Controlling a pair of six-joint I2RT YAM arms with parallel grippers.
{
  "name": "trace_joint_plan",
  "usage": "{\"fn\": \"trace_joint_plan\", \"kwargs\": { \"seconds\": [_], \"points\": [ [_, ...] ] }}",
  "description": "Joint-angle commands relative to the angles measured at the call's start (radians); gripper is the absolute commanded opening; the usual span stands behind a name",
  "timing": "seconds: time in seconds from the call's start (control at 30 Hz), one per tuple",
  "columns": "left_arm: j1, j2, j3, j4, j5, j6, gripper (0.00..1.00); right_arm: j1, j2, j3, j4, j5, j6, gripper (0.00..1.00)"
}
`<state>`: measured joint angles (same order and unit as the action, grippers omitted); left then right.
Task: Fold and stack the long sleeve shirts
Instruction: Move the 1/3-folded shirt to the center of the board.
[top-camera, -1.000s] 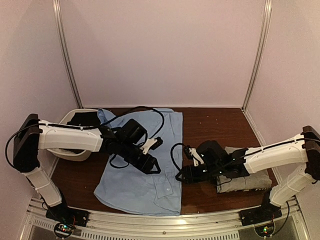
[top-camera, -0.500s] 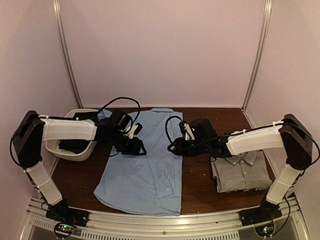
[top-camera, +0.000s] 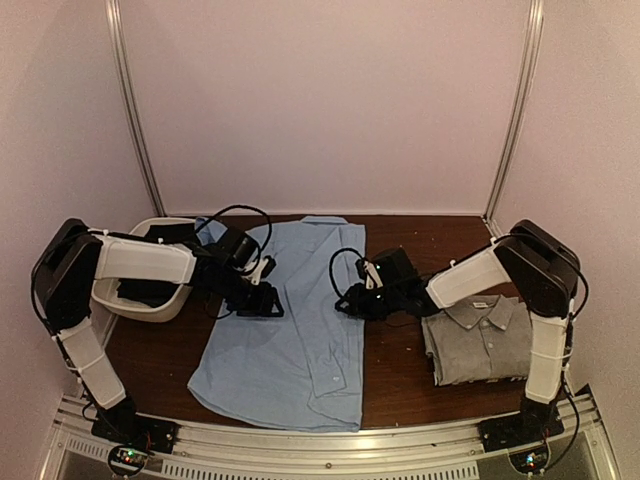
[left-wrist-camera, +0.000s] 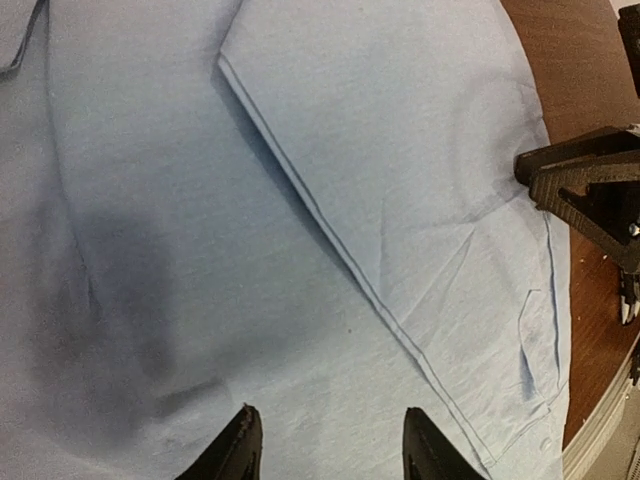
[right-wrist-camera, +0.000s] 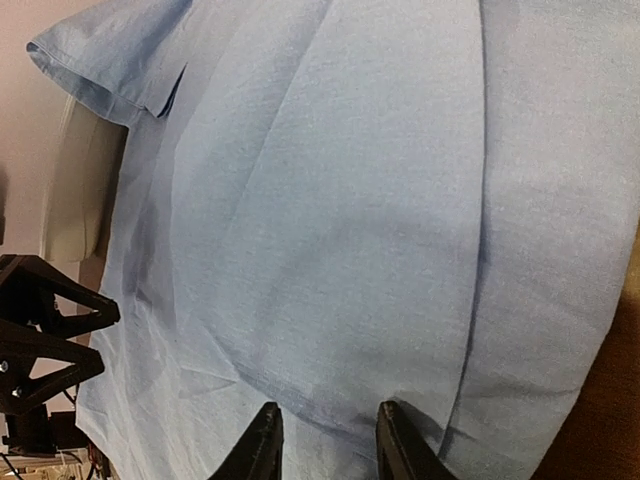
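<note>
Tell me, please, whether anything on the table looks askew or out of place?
Only mildly: the light blue shirt lies unevenly, its near hem flaring left and its far left corner rumpled beside the white basin. The grey shirt sits neatly folded.

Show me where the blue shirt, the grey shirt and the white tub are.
light blue shirt (top-camera: 300, 345): top view, middle of its body.
grey shirt (top-camera: 480, 350): top view, folded front below collar.
white tub (top-camera: 145, 308): top view, near wall.
</note>
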<state>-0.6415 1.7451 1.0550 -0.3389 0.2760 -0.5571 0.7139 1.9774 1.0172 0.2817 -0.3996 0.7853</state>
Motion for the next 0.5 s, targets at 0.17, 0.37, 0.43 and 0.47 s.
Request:
{"fn": "trace_joint_plan", "kwargs": {
  "seconds": [0.17, 0.37, 0.43, 0.47],
  "points": [
    [-0.001, 0.068, -0.025, 0.077, 0.04, -0.051, 0.48, -0.075, 0.03, -0.017, 0.006, -0.028, -0.028, 0.33],
    [-0.042, 0.115, 0.007, 0.102, 0.054, -0.103, 0.48, -0.126, 0.023, -0.012, -0.066, -0.02, -0.092, 0.34],
    [-0.065, 0.133, 0.03, 0.101, 0.051, -0.118, 0.48, -0.147, 0.012, -0.023, -0.071, -0.021, -0.102, 0.33],
    [-0.076, 0.144, 0.042, 0.102, 0.046, -0.13, 0.48, -0.157, 0.006, -0.028, -0.072, -0.023, -0.107, 0.33]
  ]
}}
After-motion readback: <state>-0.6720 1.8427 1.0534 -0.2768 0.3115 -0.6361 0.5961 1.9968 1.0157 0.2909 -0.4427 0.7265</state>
